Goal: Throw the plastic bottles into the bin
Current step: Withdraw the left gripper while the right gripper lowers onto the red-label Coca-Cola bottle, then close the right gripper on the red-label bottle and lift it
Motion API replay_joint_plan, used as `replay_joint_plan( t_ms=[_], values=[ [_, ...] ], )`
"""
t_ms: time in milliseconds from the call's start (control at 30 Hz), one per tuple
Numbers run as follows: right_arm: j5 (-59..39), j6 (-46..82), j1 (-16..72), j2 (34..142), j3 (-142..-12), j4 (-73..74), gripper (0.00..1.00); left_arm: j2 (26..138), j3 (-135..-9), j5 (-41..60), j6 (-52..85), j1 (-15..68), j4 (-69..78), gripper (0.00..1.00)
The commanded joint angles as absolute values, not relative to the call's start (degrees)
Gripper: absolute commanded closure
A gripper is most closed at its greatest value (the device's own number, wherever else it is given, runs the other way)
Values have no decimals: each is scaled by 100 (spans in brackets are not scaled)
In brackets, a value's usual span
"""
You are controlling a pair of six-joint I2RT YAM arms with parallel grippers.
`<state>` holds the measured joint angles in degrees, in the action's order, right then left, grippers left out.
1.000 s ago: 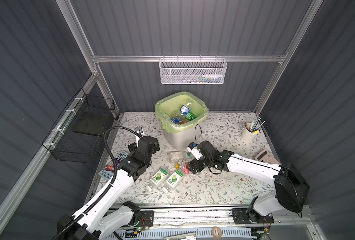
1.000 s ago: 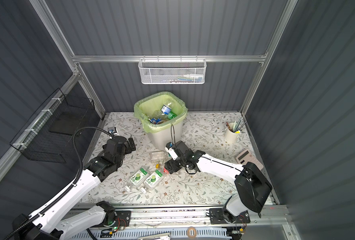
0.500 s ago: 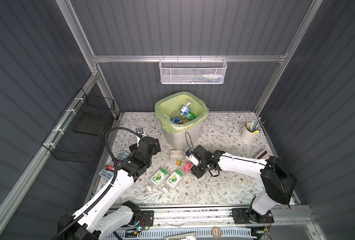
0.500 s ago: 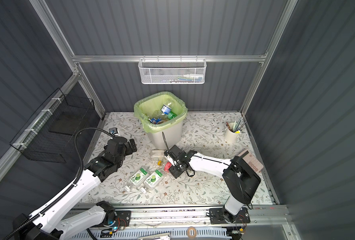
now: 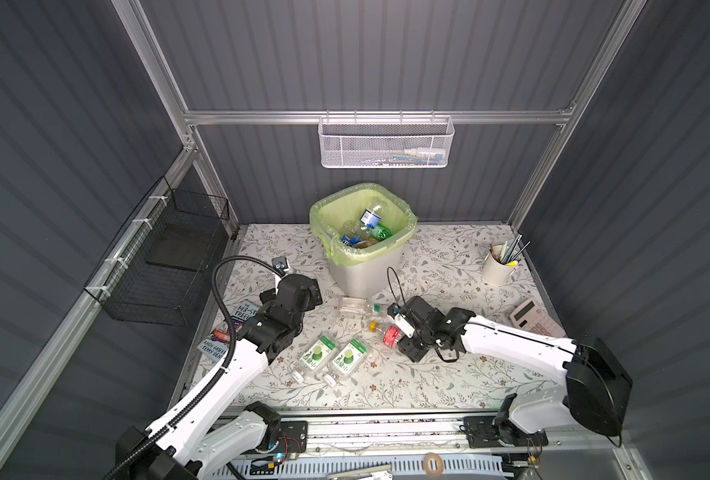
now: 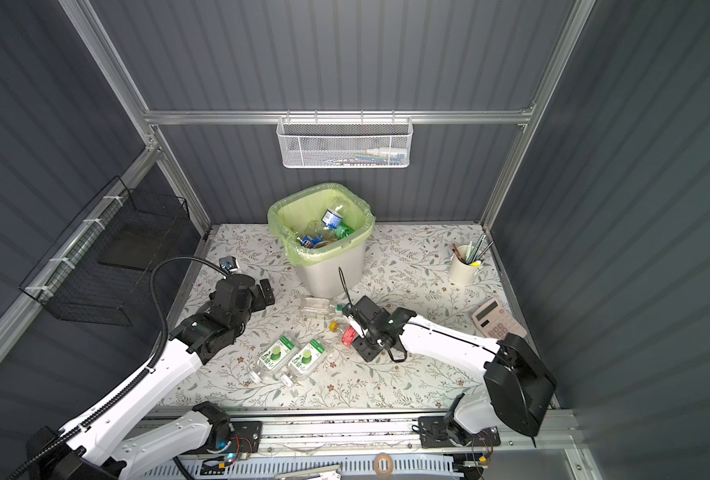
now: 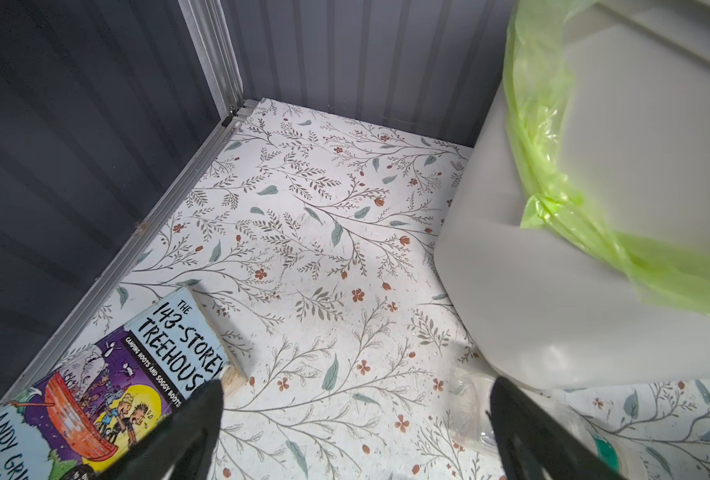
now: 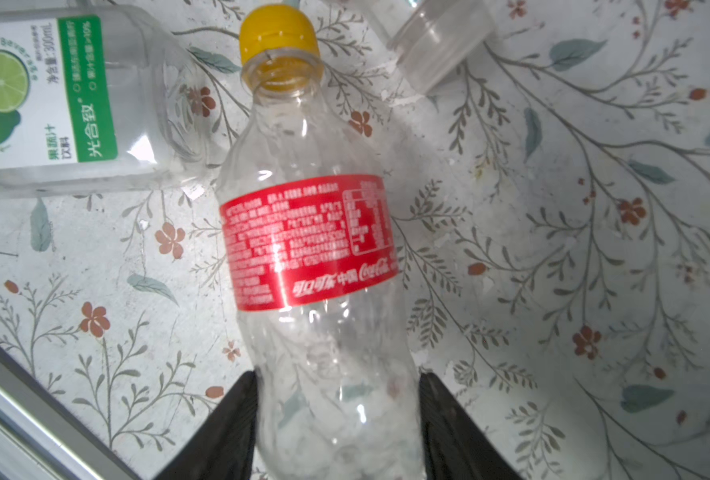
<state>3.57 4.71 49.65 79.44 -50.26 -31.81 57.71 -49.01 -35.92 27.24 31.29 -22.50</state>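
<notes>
Right fingers newly against clear red-labelled bottle

1. Bright, even overhead light on the table; the walls sit dim.
2. Shadows on it are soft and short.
3. Left wrist view: the bin looms close.
4. Right wrist view: glints on the red-label bottle, its base smeared.
</notes>
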Motion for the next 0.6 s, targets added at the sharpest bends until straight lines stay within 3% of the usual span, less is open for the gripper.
replay_joint_plan(
  t_ms=[0,233,567],
  values=[
    [633,934,4933,7334,-4677,-3218,44,5792,-4817,-3543,2805,3091,-2229,0],
    [1042,2002,4161,6151,-4015,-2509,41,5861,-4792,-3511,2797,3093,-2180,0],
    [854,2388,3440,7189,-4450,-2765,37,5760,-4674,-3510,2854,3092,-2139,0]
  ],
)
